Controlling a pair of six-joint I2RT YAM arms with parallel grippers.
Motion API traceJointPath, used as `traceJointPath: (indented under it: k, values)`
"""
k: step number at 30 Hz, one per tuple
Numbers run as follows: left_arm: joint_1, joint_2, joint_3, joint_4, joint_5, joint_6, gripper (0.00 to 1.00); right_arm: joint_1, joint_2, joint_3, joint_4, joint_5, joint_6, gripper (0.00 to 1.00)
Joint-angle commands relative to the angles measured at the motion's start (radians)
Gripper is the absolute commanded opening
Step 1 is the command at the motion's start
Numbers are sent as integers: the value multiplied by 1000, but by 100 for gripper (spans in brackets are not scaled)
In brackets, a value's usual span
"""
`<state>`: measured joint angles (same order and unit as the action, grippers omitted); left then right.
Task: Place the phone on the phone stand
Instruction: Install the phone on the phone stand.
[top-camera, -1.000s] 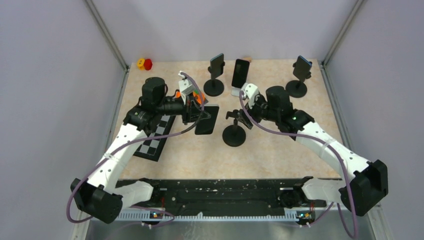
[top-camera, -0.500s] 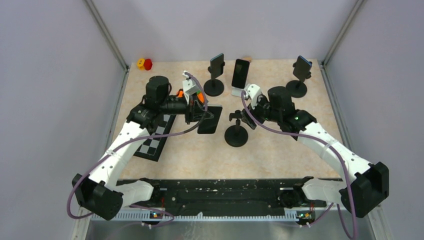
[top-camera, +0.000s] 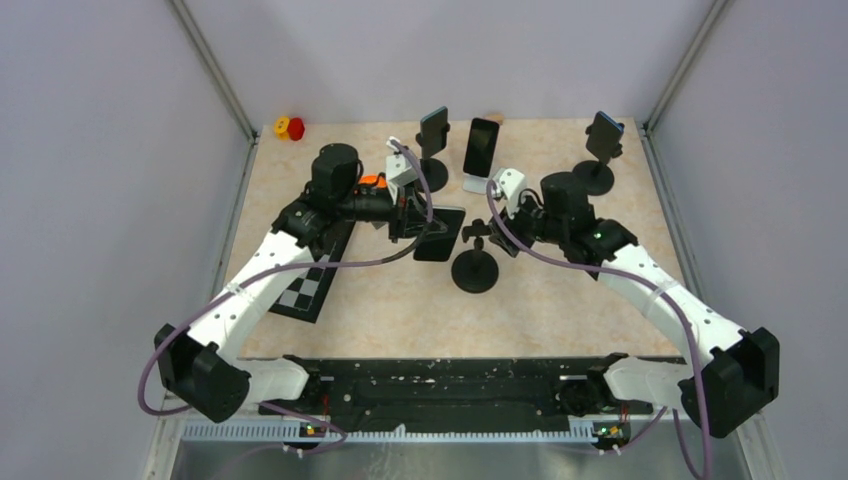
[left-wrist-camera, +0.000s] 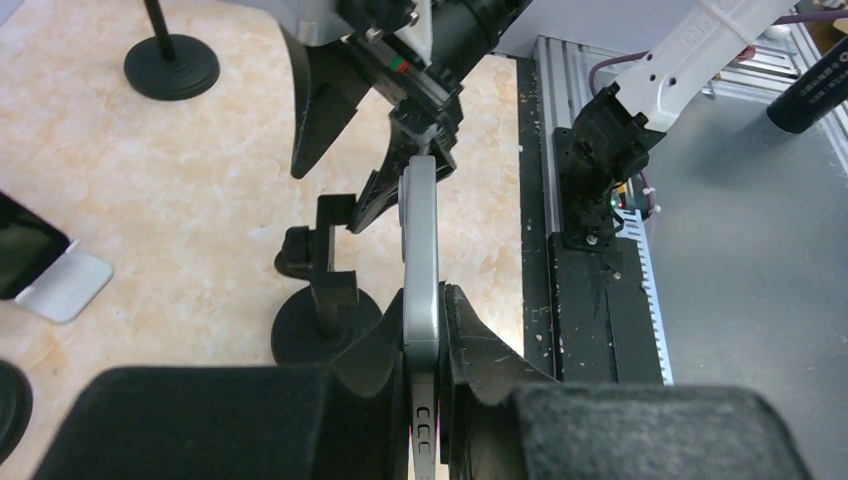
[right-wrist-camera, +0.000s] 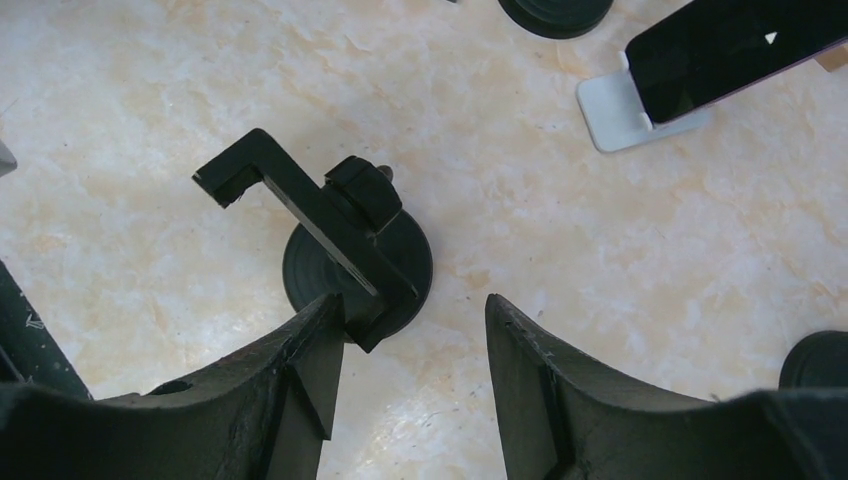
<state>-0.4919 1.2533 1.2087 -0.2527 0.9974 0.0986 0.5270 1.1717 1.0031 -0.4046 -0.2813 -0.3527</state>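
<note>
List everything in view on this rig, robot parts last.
Phone: one, black, centre, held edge-on in the left jaws.
Phone stand: one, black, centre, empty.
Back-centre stand: one, black, carrying a phone.
Back-right stand: one, black, carrying a phone.
White stand: one, white, back centre, carrying a black phone.
Checkerboard: one, black and white, left.
Small object: one, red and yellow, back left.
Table: one, beige marbled.
Left arm and right arm: two, white and black, from the near edge.
Left jaws: black, shut on the phone.
Right jaws: black, open, at the empty stand.
</note>
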Motion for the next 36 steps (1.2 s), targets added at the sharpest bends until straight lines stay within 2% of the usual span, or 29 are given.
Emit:
traceJointPath:
  k: [1, 12, 24, 36]
  values:
    - [-51, 32, 84, 90, 17, -8, 0, -32, -39, 19, 17, 30, -18, 53]
    - [-107, 126, 136, 164, 30, -63, 0, -56, -48, 8, 1, 9, -15, 40]
    - [-125, 136, 128, 164, 10, -39, 0, -66, -39, -1, 0, 9, 31, 29]
    - [-139, 190, 155, 204, 113, -25, 0, -73, 10, 28, 24, -20, 66, 4]
